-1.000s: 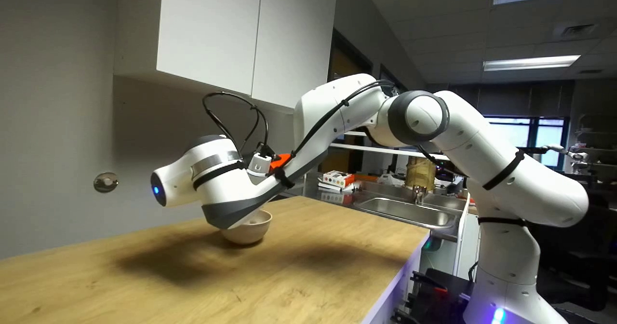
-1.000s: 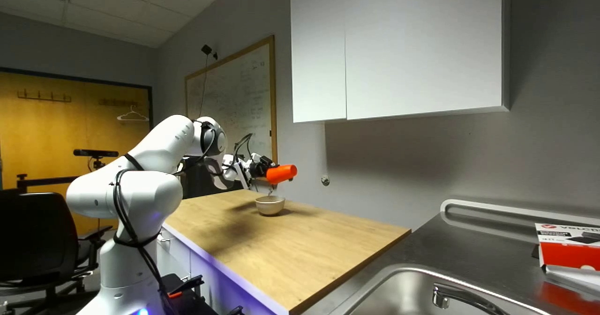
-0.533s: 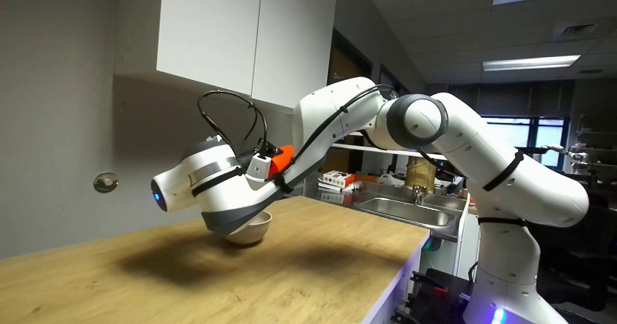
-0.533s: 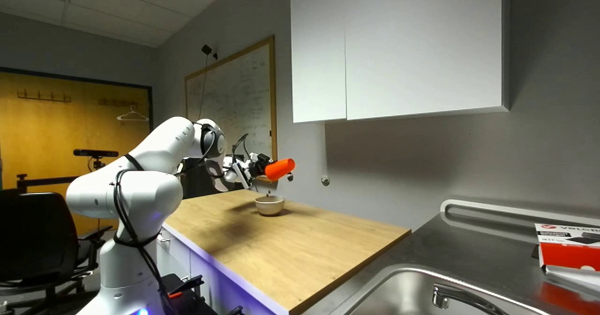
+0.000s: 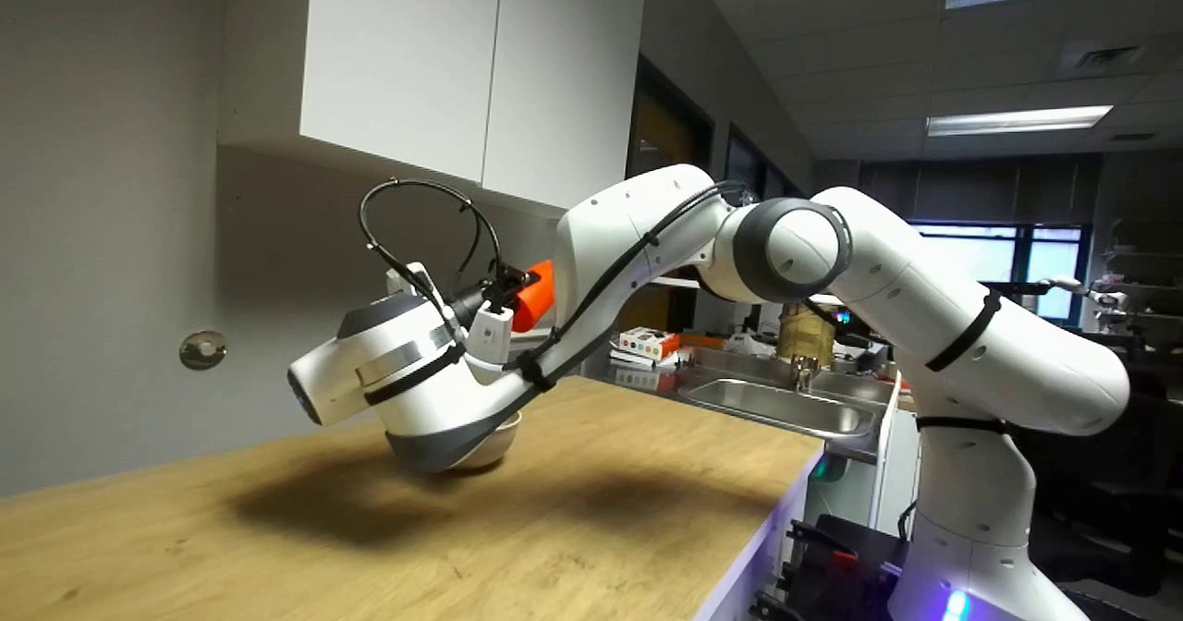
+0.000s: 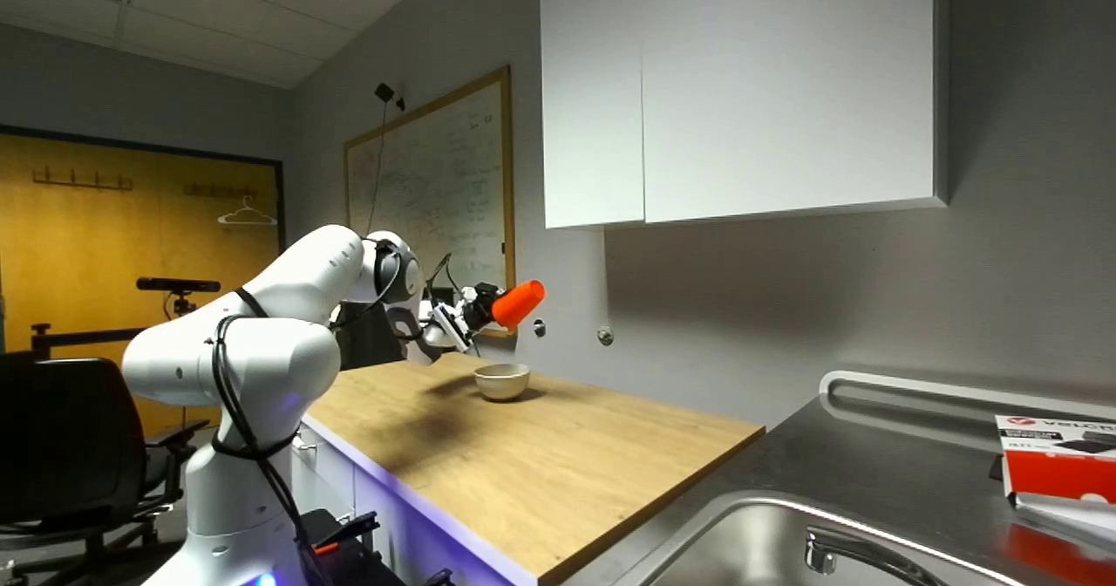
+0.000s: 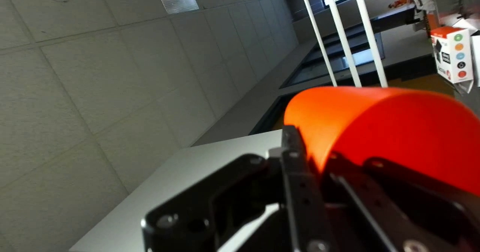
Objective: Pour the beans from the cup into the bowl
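The red-orange cup is held tilted in the air, its wide mouth facing down and its base up. It also shows in an exterior view behind the arm. My gripper is shut on the cup's wall by the rim; one finger lies outside, the other appears to be inside the mouth. In the wrist view the cup's inner wall is plain red, with no beans seen. The cream bowl stands upright on the counter below the cup, apart from it. My wrist partly hides the bowl. The bowl's contents are hidden.
The wooden counter lies under the arm, with the wall behind it. A white cabinet hangs above. A metal sink and a red-and-white box lie past the counter's end.
The cup's base has swung up and its tilt is steeper. A thin stream fell below the cup earlier, then only a small bit; now none shows. The arm's upper links have sunk slightly.
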Robot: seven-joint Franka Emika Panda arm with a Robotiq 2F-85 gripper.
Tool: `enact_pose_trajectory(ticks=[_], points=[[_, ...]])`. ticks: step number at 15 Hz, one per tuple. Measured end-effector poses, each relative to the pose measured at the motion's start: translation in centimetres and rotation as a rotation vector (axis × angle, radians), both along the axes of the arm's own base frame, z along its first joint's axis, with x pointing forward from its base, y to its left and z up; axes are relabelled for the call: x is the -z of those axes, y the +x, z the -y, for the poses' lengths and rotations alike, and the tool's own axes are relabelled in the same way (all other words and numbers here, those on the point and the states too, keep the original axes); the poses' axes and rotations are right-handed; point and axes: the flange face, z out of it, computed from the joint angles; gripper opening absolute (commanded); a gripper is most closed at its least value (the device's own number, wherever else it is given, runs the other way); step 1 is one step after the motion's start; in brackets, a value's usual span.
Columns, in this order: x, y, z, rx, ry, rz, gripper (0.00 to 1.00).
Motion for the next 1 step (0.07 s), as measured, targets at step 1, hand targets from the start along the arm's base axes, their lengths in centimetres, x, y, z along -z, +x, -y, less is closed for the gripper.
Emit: enact_pose_trajectory(ticks=[1], points=[[0.25,0.03,-0.04,0.008,-0.005,0.004,0.02]])
